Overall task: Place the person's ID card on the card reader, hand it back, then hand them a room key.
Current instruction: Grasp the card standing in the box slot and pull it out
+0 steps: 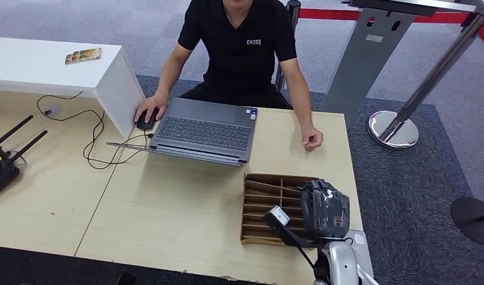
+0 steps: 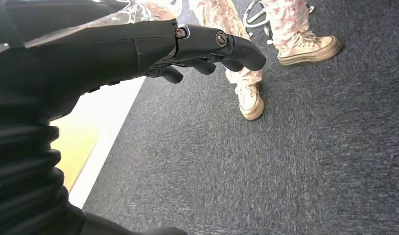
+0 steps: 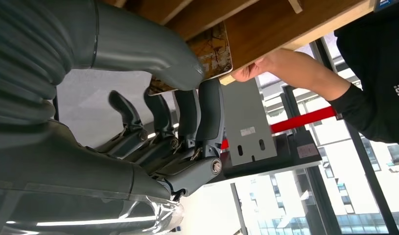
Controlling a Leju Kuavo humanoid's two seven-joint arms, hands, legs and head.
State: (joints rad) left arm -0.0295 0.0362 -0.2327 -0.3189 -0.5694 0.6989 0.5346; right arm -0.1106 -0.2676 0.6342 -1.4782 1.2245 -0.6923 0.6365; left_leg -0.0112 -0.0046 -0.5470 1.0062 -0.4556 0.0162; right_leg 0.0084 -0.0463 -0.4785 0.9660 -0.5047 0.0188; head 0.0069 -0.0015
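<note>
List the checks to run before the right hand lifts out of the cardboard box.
1. Card pinched between thumb and fingers of the right hand: ok.
2. Card free of the slots of the cardboard box: cannot tell.
3. Person's hand open to receive: not ok, it is a closed fist.
4. Left hand holding nothing: ok.
5. Laptop out of the way between box and person's hand: ok, probably.
</note>
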